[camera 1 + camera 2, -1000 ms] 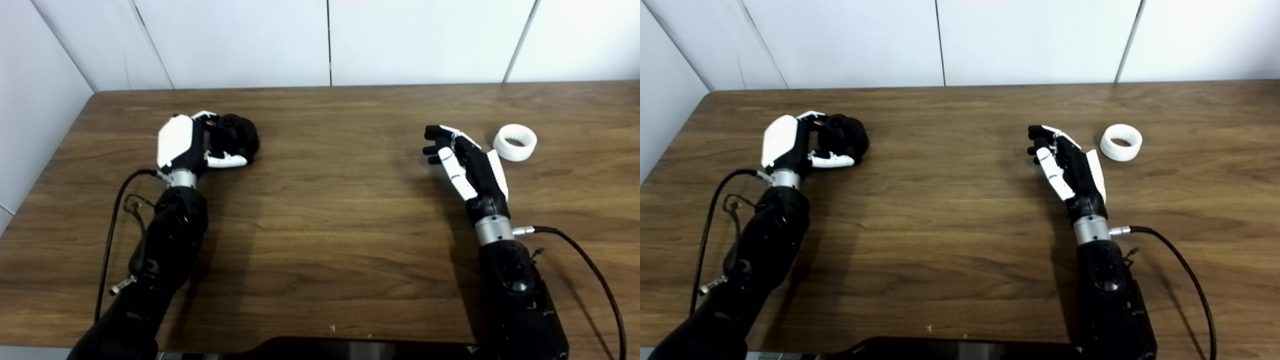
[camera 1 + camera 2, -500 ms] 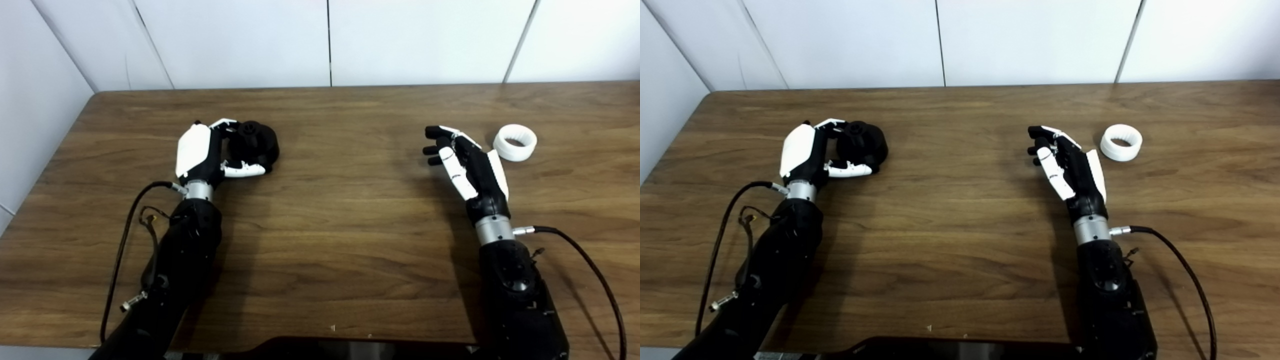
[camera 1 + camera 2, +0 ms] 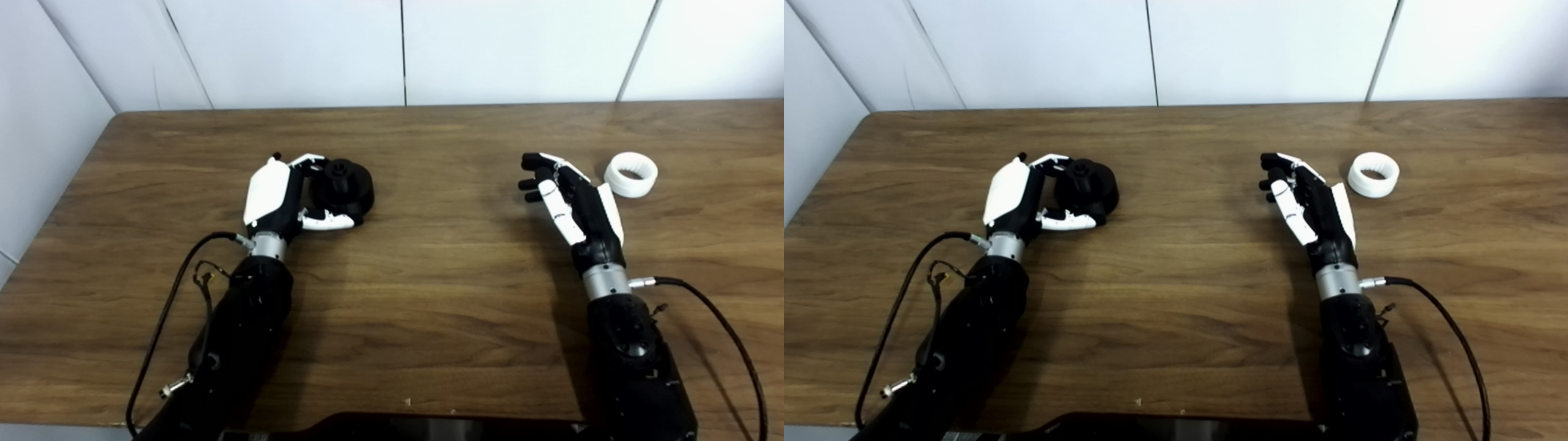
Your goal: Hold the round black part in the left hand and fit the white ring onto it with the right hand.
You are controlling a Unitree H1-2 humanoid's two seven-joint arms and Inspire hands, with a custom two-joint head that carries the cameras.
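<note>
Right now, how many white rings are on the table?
1. The ring lies flat on the table, far right, just beyond the open right robot hand, untouched. No others are visible.

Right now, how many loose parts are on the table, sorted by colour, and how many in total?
Black: 1, the round black part, held by the left robot hand.
White: 1, the white ring, lying on the table just beyond the open right robot hand, apart from it.
Total: 2.
</note>
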